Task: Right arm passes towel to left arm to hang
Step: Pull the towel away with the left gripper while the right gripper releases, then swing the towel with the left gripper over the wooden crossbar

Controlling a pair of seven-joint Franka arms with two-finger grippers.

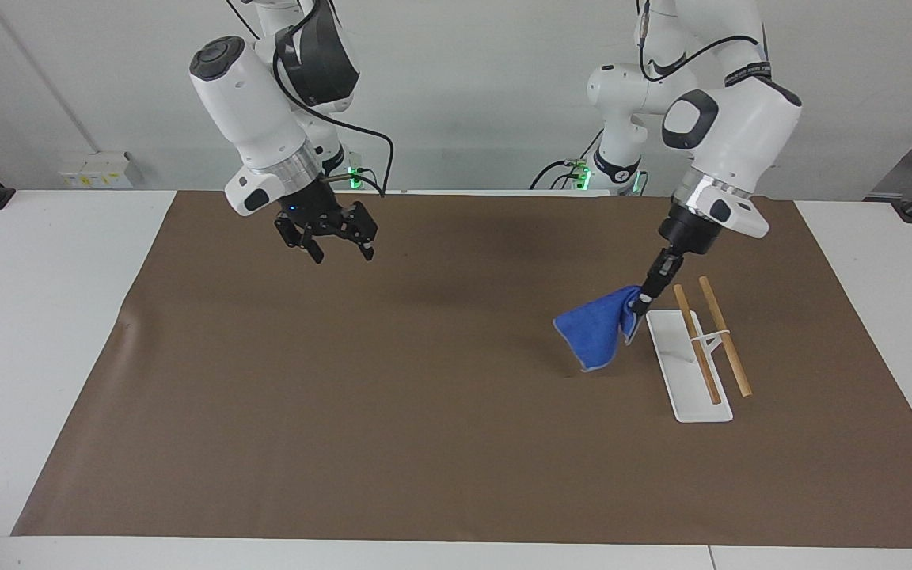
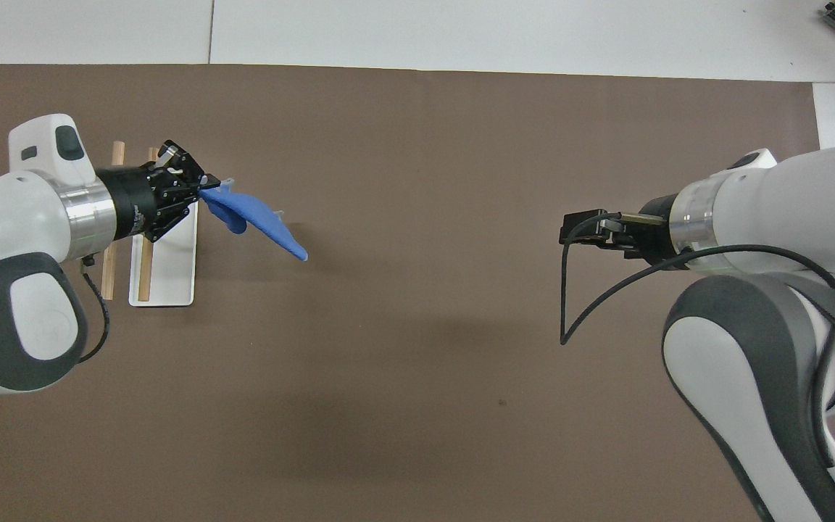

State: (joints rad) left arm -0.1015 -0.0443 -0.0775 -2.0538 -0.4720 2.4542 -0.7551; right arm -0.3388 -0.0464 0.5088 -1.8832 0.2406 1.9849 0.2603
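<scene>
There is one towel [image 1: 597, 326], blue, and it hangs in the air from the left gripper [image 1: 644, 304], whose fingers are clamped on its top corner, just beside the white base of the one rack [image 1: 689, 372] with two wooden rods. The right gripper [image 1: 339, 252] is raised over the mat toward the right arm's end, holding nothing, with its fingers apart. One brown mat [image 1: 393, 412] covers the white table [image 1: 52, 332], and a plain white wall [image 1: 495, 87] stands at the robots' end.
</scene>
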